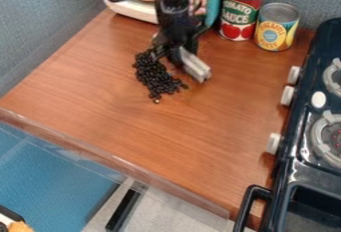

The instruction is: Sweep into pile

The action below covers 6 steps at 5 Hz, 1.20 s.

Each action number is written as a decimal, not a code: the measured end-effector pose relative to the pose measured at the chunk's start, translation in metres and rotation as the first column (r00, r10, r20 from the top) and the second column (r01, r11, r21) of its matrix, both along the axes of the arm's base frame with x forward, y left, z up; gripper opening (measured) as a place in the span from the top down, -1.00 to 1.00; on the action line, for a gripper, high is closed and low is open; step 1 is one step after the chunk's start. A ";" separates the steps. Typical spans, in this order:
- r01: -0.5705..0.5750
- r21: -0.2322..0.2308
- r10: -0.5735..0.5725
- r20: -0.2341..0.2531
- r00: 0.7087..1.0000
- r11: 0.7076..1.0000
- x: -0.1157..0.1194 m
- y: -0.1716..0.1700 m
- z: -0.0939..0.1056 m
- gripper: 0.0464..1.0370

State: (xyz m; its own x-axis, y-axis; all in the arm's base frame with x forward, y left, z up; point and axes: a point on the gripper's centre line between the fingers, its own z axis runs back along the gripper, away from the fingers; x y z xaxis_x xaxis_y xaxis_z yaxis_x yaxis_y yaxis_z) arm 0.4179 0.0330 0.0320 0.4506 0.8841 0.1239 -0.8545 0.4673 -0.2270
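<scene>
Black beans loosely heaped on surface; pincer just behind beans, gripping grey bar beside beans.

Blue-grey textured walls meeting behind a reddish-brown wood-grain desk, clear plastic edging along its front, a dark toy stove with white knobs at right, pale speckled floor below, a bright blue surface at lower left.
</scene>
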 end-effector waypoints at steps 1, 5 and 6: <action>0.014 -0.012 -0.013 0.031 0.999 1.000 0.012 -0.007 0.015 0.31; 0.002 -0.003 -0.002 -0.025 1.000 1.000 0.021 -0.003 -0.010 0.31; -0.002 -0.005 0.002 -0.024 1.000 1.000 0.024 -0.003 -0.011 0.31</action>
State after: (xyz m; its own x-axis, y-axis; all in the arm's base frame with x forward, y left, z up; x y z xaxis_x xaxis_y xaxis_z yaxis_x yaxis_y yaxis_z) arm 0.4418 0.0303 0.0211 0.4518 0.8855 0.1082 -0.8606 0.4646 -0.2085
